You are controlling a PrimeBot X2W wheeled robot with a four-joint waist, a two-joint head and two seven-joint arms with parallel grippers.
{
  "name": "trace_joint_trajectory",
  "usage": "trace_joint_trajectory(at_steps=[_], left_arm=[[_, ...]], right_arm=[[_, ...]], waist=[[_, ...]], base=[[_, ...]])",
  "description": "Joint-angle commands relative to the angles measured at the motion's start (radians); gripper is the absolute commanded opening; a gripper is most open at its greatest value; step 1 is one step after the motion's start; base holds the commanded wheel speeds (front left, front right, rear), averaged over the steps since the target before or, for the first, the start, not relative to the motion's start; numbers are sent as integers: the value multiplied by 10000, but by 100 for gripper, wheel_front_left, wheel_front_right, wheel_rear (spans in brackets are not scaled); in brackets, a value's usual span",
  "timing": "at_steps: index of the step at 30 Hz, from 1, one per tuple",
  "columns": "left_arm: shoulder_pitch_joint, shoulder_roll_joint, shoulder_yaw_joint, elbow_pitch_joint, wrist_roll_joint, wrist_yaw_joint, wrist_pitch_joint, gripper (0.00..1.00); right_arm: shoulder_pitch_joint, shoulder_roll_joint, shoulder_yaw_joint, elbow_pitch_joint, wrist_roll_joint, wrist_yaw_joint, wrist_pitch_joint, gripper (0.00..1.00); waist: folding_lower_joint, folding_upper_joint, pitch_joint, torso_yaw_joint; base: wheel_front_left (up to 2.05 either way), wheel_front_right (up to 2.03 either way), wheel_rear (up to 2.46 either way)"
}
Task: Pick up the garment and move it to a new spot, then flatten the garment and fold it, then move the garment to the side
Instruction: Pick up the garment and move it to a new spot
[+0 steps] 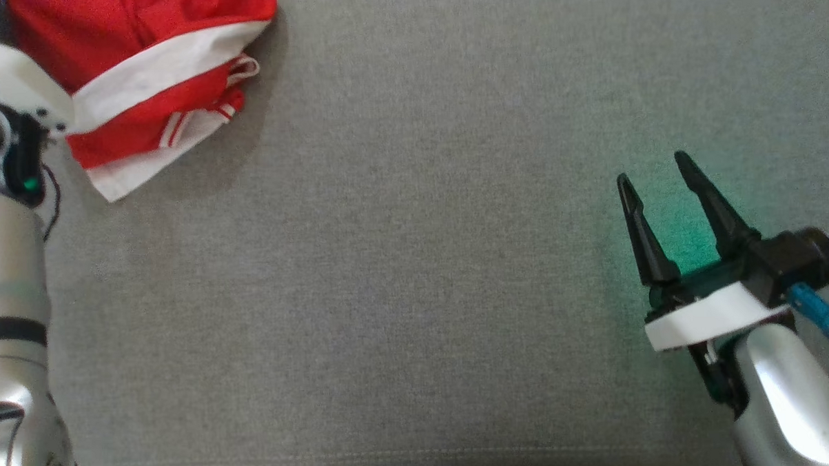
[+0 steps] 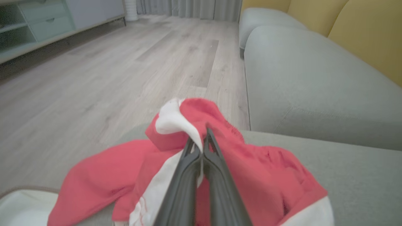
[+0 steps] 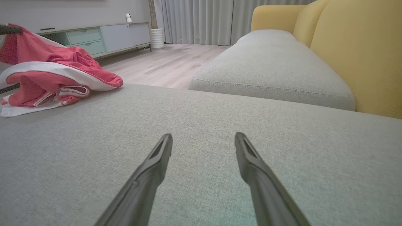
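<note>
Garment (image 1: 140, 70), red with white bands, is lying bunched at the far left of the grey sofa seat (image 1: 416, 274). The left gripper (image 2: 200, 138) is pinching a raised, white-edged fold, its jaws clamping together on the cloth. The right gripper (image 1: 652, 169) is hovering well apart at the lower right, its jaws standing wide.

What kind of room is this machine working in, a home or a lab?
Most likely a home living room: a sofa with yellow backrests, a pale wooden floor, a low sideboard with drawers, and long curtains.
</note>
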Motion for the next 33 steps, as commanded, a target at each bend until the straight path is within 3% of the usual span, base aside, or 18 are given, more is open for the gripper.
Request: trace_joint_trajectory(at_steps=[1,8,15,22,33], left_arm=[[-478,676,104,-485,123,-38,-92,0],[-677,670,-465,-2438,-245,-242,374,0],[159,863,-1324,-6054,-1510,-281,2203,0],[1077,1212,-1511,-9756,-2612,-276,4048,0],[2276,585,-1999,-13270,-4250,97,5702,0]], right_arm=[[201,69,115,-226,77,-7,-92,100],[832,399,-102,-119,187,-7,-92,100],[1225,682,-267,-135,219,-7,-92,100],[1478,862,-253,-177,254,-7,-92,100],[1482,1025,-252,-241,267,-7,-92,100]], waist=[[0,0,-414,75],[0,0,-1570,177],[0,0,-2396,25],[0,0,-2709,-330],[0,0,-2756,-1405]], base=[[0,0,0],[0,0,0],[0,0,0],[0,0,0],[0,0,0]])
